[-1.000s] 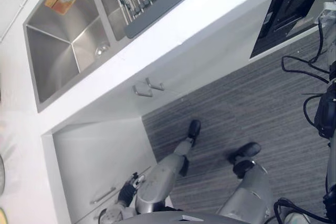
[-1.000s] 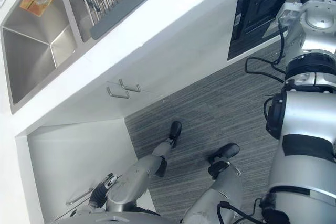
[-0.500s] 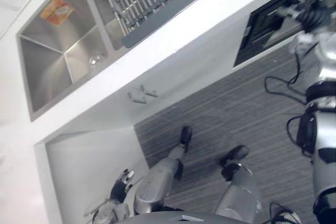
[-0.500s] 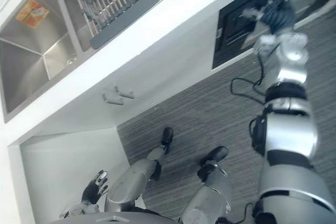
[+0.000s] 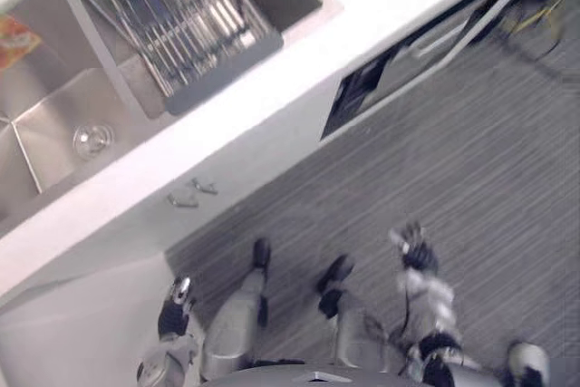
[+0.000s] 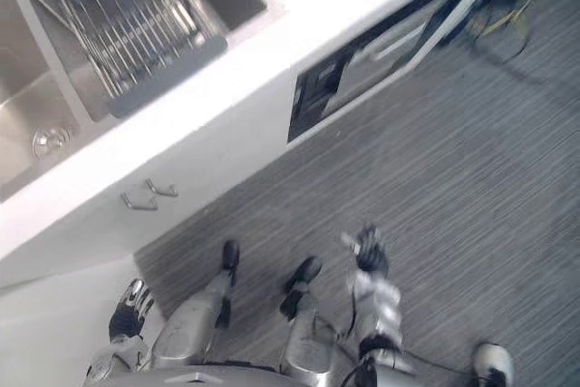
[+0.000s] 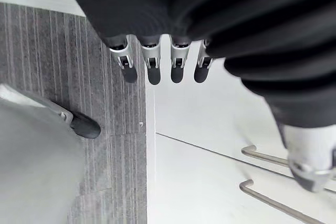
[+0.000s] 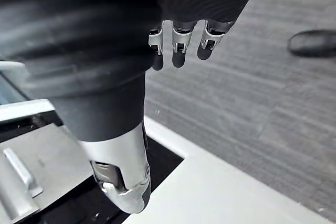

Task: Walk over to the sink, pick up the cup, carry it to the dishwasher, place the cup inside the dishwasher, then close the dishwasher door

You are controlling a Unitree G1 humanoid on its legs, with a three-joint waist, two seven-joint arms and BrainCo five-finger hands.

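**A:** In the sink [image 5: 45,97], where does the cup [image 5: 92,140] stand?

**B:** I see no cup there, only the drain on the bottom of the steel basin, just beside the dish rack [image 5: 172,24] that spans the neighbouring basin. It looks like steel, and nothing touches it.

**A:** And the left robot hand [image 5: 174,307]?

**B:** It hangs low, close to the white cupboard front below the bench [image 5: 272,61]. Its fingers [image 7: 152,66] are straight and loose and carry nothing. The left wrist view looks past them to two metal cupboard handles [image 7: 268,192].

**A:** The right robot hand [image 5: 413,249]?

**B:** It is over the grey striped carpet [image 5: 471,160], well apart from the bench. Its fingers are relaxed with the thumb held apart, and it is empty too.

**A:** Where is the dishwasher [image 5: 362,88]?

**B:** Under the bench, to the right of the sink. There is a dark frame with a silvery door panel [image 8: 31,166] and its bar handle beside it. I cannot tell whether the door is open, or how far.

**A:** So the cup is far from both hands?

**B:** I cannot tell: I see no cup, and both hands are down near the floor.
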